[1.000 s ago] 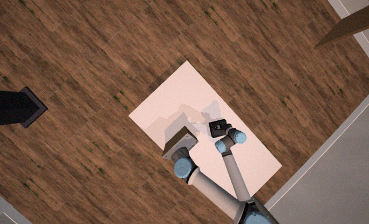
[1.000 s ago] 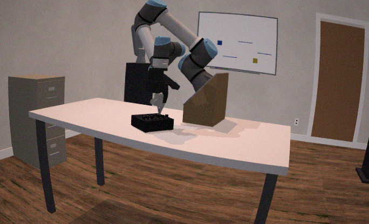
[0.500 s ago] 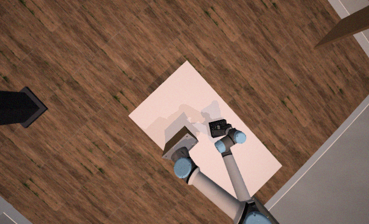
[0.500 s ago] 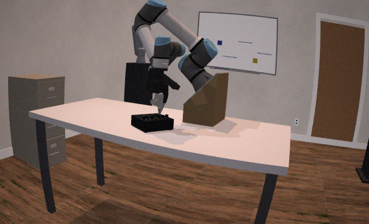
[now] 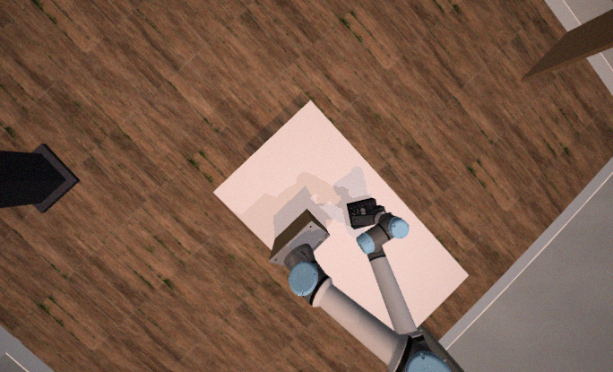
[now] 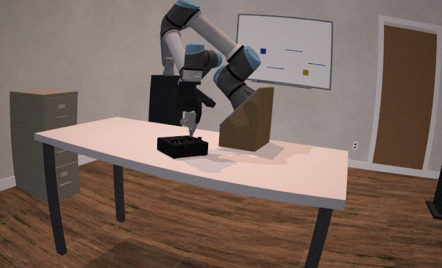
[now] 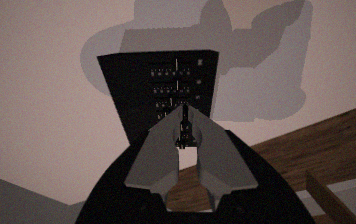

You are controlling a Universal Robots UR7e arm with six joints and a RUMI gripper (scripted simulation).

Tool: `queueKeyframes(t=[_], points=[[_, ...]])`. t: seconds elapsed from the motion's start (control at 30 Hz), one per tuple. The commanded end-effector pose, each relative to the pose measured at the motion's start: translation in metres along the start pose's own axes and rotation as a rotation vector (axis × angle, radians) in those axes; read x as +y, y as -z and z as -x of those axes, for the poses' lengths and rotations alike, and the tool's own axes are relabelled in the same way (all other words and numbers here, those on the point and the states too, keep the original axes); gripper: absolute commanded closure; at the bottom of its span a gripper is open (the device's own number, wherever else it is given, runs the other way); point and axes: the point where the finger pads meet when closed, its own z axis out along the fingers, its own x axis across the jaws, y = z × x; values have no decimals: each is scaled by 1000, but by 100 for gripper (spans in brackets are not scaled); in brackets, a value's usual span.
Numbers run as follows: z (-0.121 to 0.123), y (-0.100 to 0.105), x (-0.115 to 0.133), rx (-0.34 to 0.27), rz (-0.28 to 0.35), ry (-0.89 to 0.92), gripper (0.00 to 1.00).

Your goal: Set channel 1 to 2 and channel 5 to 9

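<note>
The pincer [image 7: 183, 116] is pressed together on nothing, tips set down over the near rows of the lighting desk [image 6: 182, 146]. A brown slanted box [image 6: 247, 121] stands just right. Fader rows [image 7: 170, 90] are seen only in the wrist view.

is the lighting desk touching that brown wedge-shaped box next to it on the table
Apart. The exterior view shows a strip of bare table between the lighting desk and the brown wedge-shaped box.
</note>
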Motion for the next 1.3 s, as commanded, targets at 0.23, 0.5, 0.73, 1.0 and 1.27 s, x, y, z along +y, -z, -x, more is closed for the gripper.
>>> queueKeyframes(t=[0.23, 0.5, 0.73, 1.0, 1.27], points=[[0, -1, -2, 0, -2, 0, 100], [0, -2, -2, 0, -2, 0, 100], [0, -5, -2, 0, -2, 0, 100], [0, -11, -2, 0, -2, 0, 100], [0, -13, -2, 0, -2, 0, 100]])
